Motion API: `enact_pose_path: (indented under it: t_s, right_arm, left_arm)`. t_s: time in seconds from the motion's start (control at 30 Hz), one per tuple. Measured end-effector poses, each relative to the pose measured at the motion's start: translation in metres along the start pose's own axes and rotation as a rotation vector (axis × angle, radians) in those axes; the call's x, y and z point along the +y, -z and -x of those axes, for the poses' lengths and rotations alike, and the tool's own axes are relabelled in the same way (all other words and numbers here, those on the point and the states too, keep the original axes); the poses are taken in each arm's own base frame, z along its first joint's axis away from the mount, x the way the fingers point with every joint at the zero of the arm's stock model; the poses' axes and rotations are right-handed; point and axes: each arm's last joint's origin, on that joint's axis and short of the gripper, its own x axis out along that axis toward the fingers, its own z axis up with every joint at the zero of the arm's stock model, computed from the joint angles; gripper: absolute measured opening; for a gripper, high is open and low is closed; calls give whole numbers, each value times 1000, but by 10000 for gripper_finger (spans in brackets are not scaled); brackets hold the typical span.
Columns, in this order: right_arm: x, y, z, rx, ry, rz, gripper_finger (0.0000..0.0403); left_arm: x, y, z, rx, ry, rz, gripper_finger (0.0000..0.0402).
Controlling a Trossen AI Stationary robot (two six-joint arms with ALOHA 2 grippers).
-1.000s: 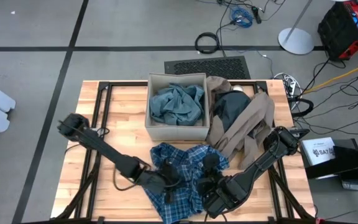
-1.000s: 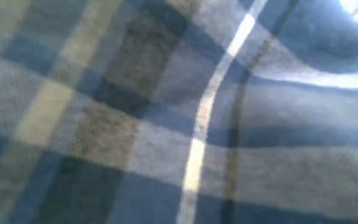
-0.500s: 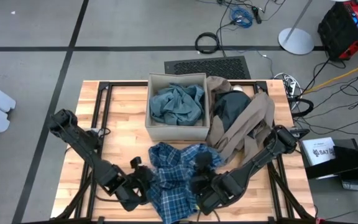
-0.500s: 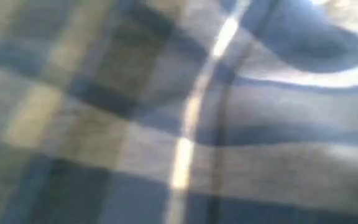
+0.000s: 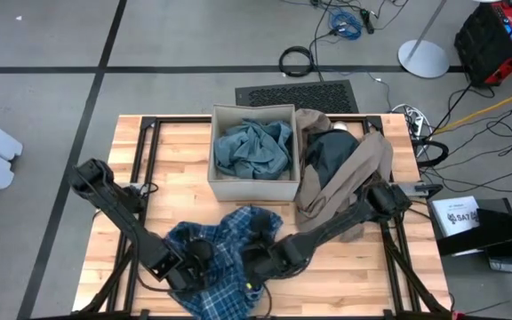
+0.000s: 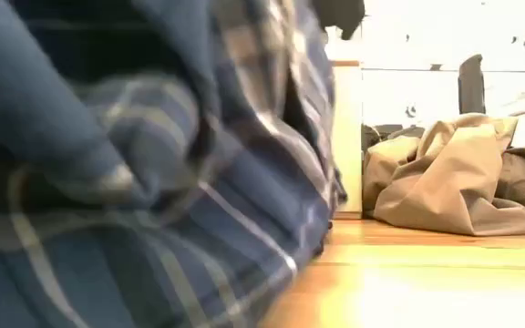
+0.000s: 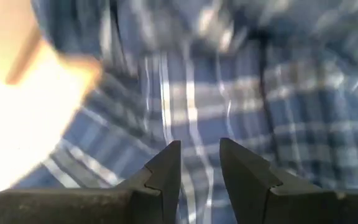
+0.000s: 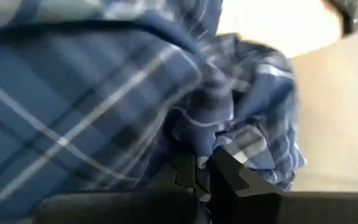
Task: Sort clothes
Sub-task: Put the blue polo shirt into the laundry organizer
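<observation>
Plaid shirt [image 5: 225,258] dragged along the desk's front edge.
Your right gripper [image 8: 205,167] was clamped on it, left gripper [image 7: 199,155] part-open, empty; lift it higher before carrying.

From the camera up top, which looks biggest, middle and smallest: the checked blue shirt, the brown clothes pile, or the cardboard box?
Largest to smallest in the high view:
1. taupe-brown piece and plaid shirt: they look about alike, and the arms hide part of the shirt, so I won't rank them.
2. cardboard box, a bit smaller.

Wood table [image 5: 167,169]: box [image 5: 252,188], plaid shirt [image 5: 225,258], taupe-brown piece [image 5: 354,182].
</observation>
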Motion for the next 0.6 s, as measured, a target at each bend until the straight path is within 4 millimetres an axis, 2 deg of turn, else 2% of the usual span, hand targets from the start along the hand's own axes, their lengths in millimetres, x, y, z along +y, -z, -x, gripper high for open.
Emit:
enact_pose_path:
  t_s: [0.13,0.2,0.3,0.47,0.6]
  right_arm:
    - [4,13,14,89,5,9,4]
    - [2,14,26,85,3,-9,4]
    - [-3,14,49,47,-7,-41,4]
    - [-13,11,84,-50,-54,-121,4]
    - [-15,10,99,-101,-74,-137,4]
  left_arm:
    - [-5,20,-20,34,81,15,121]
    - [-7,29,-39,25,105,35,121]
    - [-10,29,-71,-33,107,94,121]
    - [-20,6,-118,-230,187,174,121]
    - [-17,-22,-141,-348,285,181,121]
